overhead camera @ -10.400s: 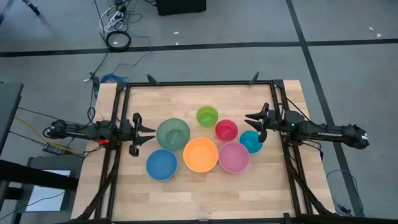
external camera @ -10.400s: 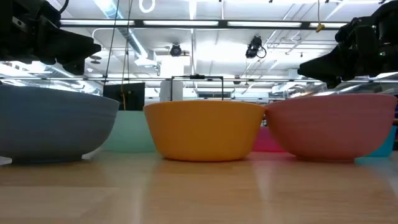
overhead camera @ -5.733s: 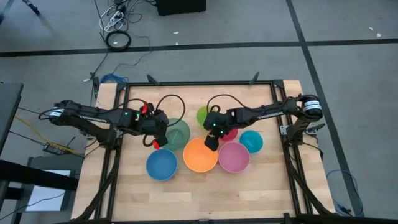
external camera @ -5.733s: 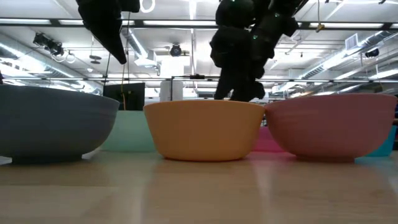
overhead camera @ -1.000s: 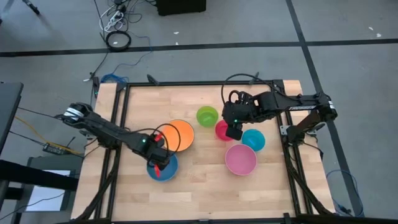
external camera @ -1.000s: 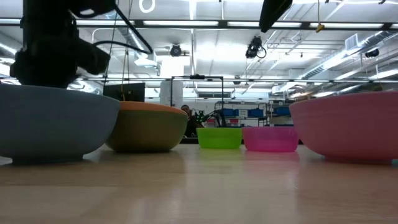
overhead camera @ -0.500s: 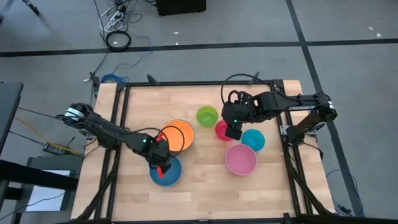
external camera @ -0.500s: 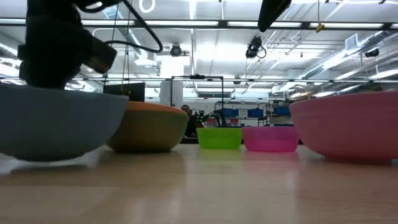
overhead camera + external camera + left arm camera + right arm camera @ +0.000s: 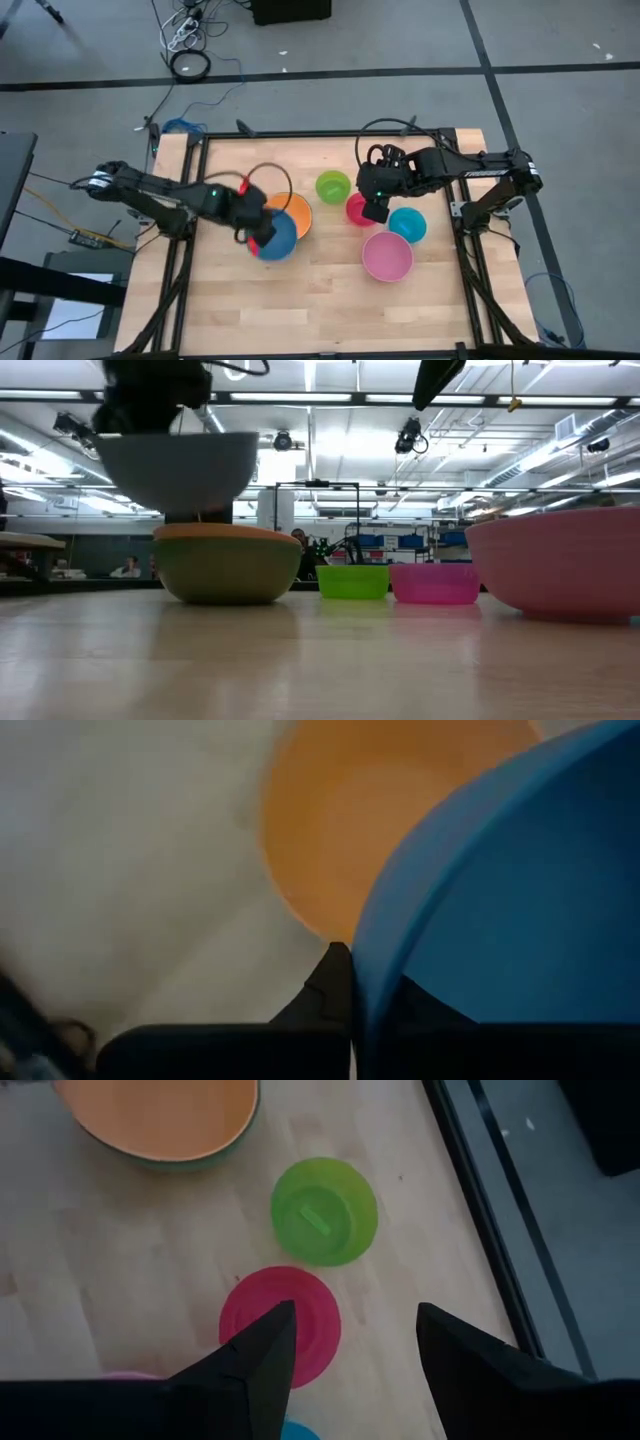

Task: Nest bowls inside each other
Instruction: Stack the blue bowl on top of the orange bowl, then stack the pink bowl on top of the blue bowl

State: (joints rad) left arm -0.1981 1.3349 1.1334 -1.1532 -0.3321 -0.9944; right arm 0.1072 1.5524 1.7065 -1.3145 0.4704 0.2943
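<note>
My left gripper (image 9: 254, 238) is shut on a blue bowl (image 9: 277, 238), which hangs in the air just above the orange bowl (image 9: 293, 212). The orange bowl sits nested in the dark green bowl (image 9: 225, 575). My right gripper (image 9: 350, 1355) stands open above the red bowl (image 9: 285, 1325), touching nothing. The lime green bowl (image 9: 333, 187), the teal bowl (image 9: 407, 225) and the pink bowl (image 9: 387, 256) rest on the table, open side up. My left gripper pinches the blue bowl's rim (image 9: 362, 970) on the side toward the table's left, one finger outside the wall (image 9: 330, 988) and one inside. The fingers come slanting down from the left. The bowl hangs lifted clear, open side up (image 9: 180, 470).
The bowls cluster in the table's middle and right. A dark metal frame (image 9: 190, 200) borders the wooden table top (image 9: 330, 310), with bare wood along the near edge. The low view shows a room with people far behind the table.
My left gripper has shut on the blue bowl's rim. It has lifted the bowl and carried it toward the far edge and a little to the right, from the table top to above the orange bowl. My right arm has risen.
</note>
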